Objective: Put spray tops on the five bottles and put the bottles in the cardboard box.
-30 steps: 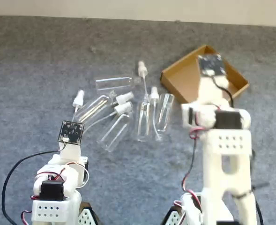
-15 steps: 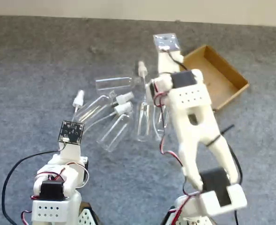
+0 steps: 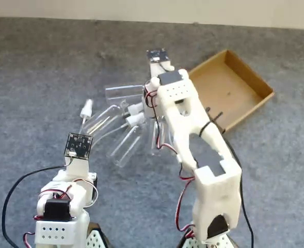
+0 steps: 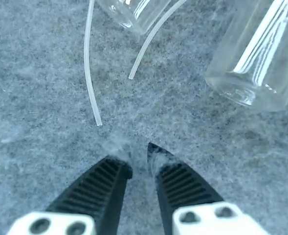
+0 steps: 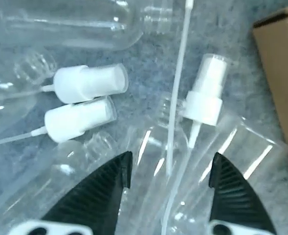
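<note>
a: where are the bottles?
b: clear bottles (image 3: pixel 123 93) lie on their sides on the grey counter (image 3: pixel 38 62), clustered just beside the cardboard box (image 3: pixel 225 89), outside it. white spray tops (image 5: pixel 90 81) lie among them.
a: and the right tool?
b: the right tool (image 5: pixel 170 161) hangs over the cluster, jaws spread wide, holding nothing.
a: the left?
b: the left tool (image 4: pixel 139 161) sits low over the counter near two thin tube (image 4: pixel 91 73) ends, jaws all but closed with only a sliver between them, gripping nothing.
</note>
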Controlling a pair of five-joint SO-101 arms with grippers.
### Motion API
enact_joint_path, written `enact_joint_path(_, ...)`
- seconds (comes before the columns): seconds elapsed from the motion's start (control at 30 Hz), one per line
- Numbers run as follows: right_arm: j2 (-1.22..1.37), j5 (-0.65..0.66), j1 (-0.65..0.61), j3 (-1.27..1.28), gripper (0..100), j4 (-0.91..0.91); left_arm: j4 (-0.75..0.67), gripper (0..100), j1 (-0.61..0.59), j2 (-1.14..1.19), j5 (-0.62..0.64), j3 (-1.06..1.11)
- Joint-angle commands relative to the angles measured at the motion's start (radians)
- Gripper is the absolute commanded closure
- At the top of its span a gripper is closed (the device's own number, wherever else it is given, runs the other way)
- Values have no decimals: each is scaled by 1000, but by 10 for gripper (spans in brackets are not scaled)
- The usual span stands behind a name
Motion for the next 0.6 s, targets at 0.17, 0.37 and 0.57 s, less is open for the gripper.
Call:
enact_joint_path(0.17, 81, -132, -13, -119, 760, 10, -2, 994, 10, -5, -11, 21)
enact_joint_path(0.37, 81, -187, -15, -119, 759, 21, -3, 994, 10, -5, -11, 21)
enact_joint_path(0.57, 84, -281, -16, -237, 727, 194, -3, 994, 10, -5, -11, 21)
